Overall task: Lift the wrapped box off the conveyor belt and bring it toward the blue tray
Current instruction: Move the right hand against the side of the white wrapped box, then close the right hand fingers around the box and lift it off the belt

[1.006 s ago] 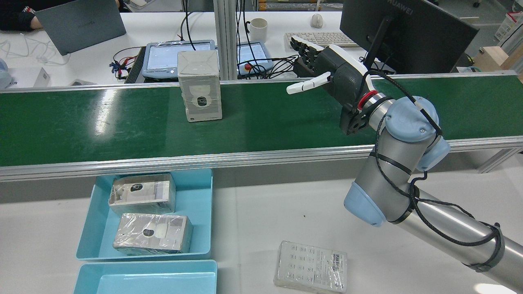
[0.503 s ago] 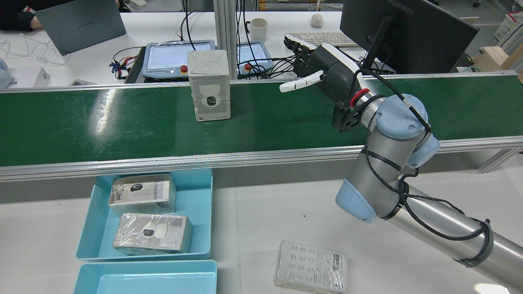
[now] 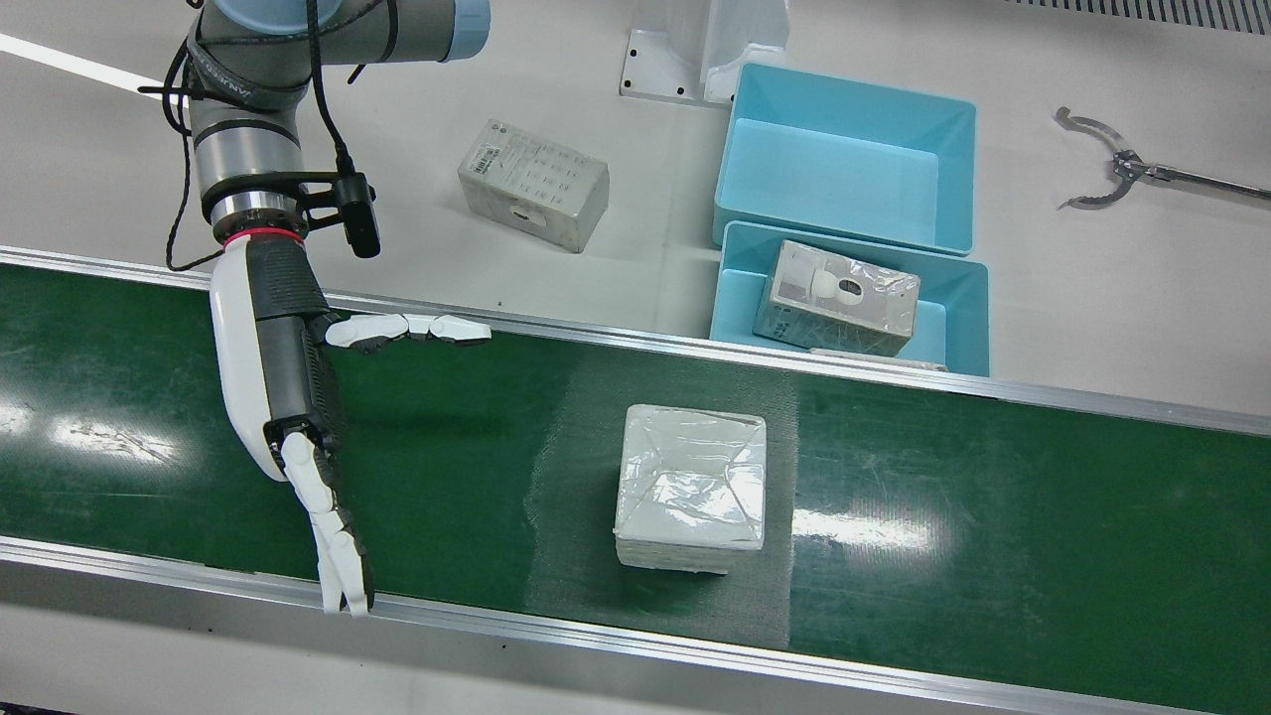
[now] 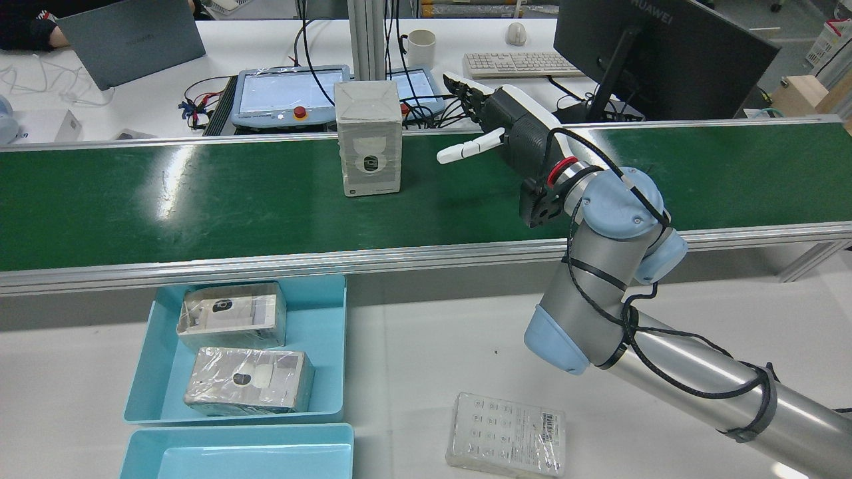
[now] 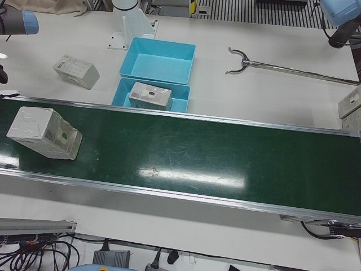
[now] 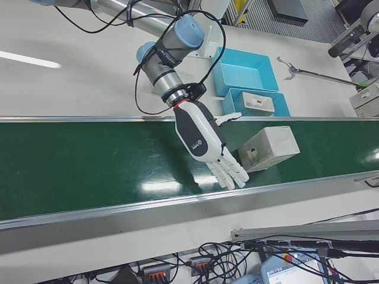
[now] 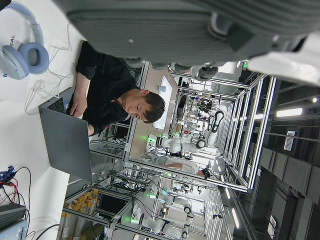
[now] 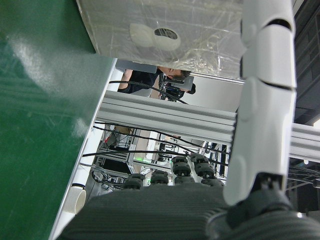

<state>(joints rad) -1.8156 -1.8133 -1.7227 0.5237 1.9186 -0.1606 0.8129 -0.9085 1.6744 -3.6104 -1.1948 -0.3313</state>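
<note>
**Open right hand beside the wrapped box on the belt**

In the rear view, a wrapped box [image 4: 368,138] stands upright on the far side of a green conveyor belt [image 4: 200,199], a little left of the frame's center. To its right, the right hand [image 4: 496,126] reaches over the belt with its fingers spread and straight, the thumb [image 4: 466,148] pointing toward the box. It holds nothing, and a clear gap separates it from the box.

In the near-overhead front view, the box sits at center frame, the hand at the left with its fingertips over the belt's lower rail.

At the lower left of the rear view, a blue tray [image 4: 329,346] on the white table holds two wrapped boxes lying flat. A second blue tray [image 4: 239,452] sits just below it. Another wrapped box [image 4: 506,444] lies on the table at bottom center.

The left hand's own camera shows a blurred dark edge of it, and it is open.
</note>
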